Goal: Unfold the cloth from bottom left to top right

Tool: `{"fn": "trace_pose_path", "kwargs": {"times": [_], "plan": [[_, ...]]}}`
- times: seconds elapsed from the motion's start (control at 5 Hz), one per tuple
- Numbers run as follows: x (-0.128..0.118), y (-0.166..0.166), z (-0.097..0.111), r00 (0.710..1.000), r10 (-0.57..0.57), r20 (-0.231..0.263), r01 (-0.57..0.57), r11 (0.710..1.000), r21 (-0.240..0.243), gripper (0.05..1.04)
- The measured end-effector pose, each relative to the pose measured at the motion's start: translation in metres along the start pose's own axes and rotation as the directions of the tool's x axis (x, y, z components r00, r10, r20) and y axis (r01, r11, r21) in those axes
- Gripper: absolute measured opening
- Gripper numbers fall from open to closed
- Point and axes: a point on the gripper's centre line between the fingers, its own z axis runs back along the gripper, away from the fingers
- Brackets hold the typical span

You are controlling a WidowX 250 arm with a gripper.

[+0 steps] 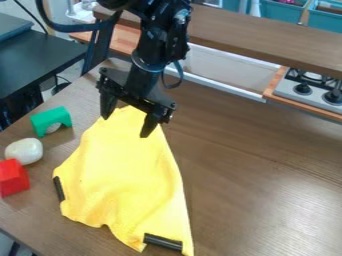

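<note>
Cloth [130,175], all yellow, lies on the desk [260,185] below your robot's hand [127,127]. Your hand is open, with its two fingers wide apart. The thin top end of the cloth sits between them, and you can't tell if they touch it. The black arm [157,40] comes down from the top of the view.

You can see the cloth get wider as it goes down to the bottom of the view. It has soft bumps and a wavy bottom edge. One short black strip [59,188] is on its left edge, and a second black strip [163,242] is at its bottom right corner.

Look left of the cloth and you see three toys in a row on the desk. The green block [52,119] is shaped like a little bridge and is the highest up in your view. Next comes a round white thing [24,151], and the red block [13,178] is right by it, a bit lower.

You have a black table [33,60] at the upper left. A toy stove [307,90] with dark knobs is at the upper right, and blue bins [277,11] are above it.
</note>
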Motion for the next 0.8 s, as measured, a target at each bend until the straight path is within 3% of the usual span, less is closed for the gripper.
{"fn": "trace_pose_path", "kwargs": {"times": [0.2, 0.4, 0.6, 0.8], "plan": [[-0.004, -0.003, -0.007, 1.0, -0.01, -0.021, 0.01, 1.0, 0.001, 1.001], [-0.025, 0.004, -0.016, 1.0, 0.0, -0.02, -0.001, 0.999, -0.047, 1.001], [-0.032, 0.016, -0.013, 0.997, 0.07, 0.027, -0.067, 0.993, -0.093, 1.001], [-0.042, 0.034, -0.028, 0.983, 0.178, 0.037, -0.17, 0.971, -0.169, 1.001]]}}
